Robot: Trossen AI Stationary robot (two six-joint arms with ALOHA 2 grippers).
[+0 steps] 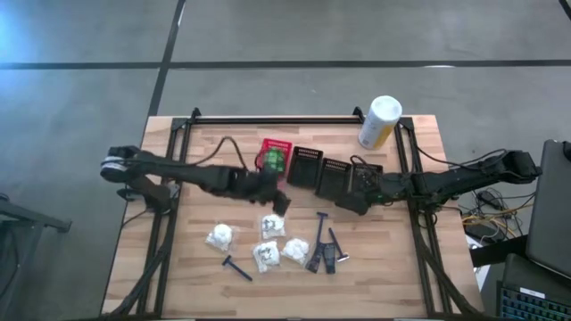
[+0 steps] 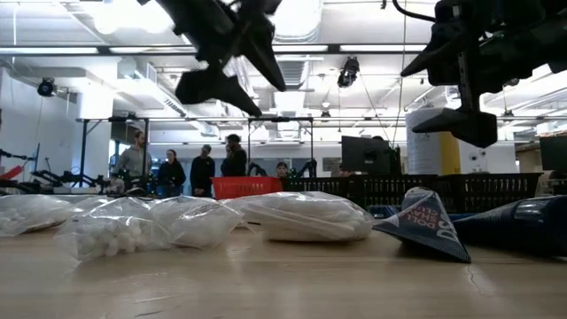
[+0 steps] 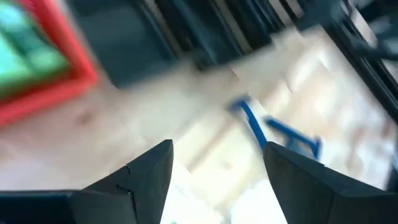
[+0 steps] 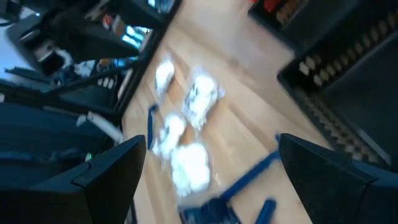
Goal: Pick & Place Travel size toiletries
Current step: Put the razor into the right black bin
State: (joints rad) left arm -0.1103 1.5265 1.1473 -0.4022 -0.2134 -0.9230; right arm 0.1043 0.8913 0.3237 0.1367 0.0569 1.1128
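**Both arms aloft, most toiletries still on the desk**

A pale wooden desk (image 1: pixel 196 267) sits on a grey floor, and the low view shows a workshop with people standing far behind it.

The left gripper (image 1: pixel 275 198) hangs above the middle of the desk, just in front of the red basket (image 1: pixel 276 145); its jaws are spread and hold nothing, with bare wood showing between the two fingers (image 3: pixel 143 177) in its wrist view. The right gripper (image 1: pixel 355 198) hovers at the near edge of the black baskets (image 1: pixel 323 171), and its jaws are also spread wide and empty.

Outward from them lie the goods. Green packets (image 1: pixel 273 160) are already in the red basket, so part of the job looks done. The rest remains on the desk in front of the grippers: white pouches (image 1: pixel 266 256) in a loose cluster, one slim razor (image 1: pixel 237 267) toward the left front, and dark blue tubes with further razors bunched to the right. I judge the task well short of halfway, as the black baskets appear empty.

As for room, the pouches lie near one another, some perhaps touching, which may crowd a grasp. The lone razor has open wood all round. The desk's front and left are free, while a tall white-and-yellow canister (image 1: pixel 379 122) stands at the back right corner, clear of the work.
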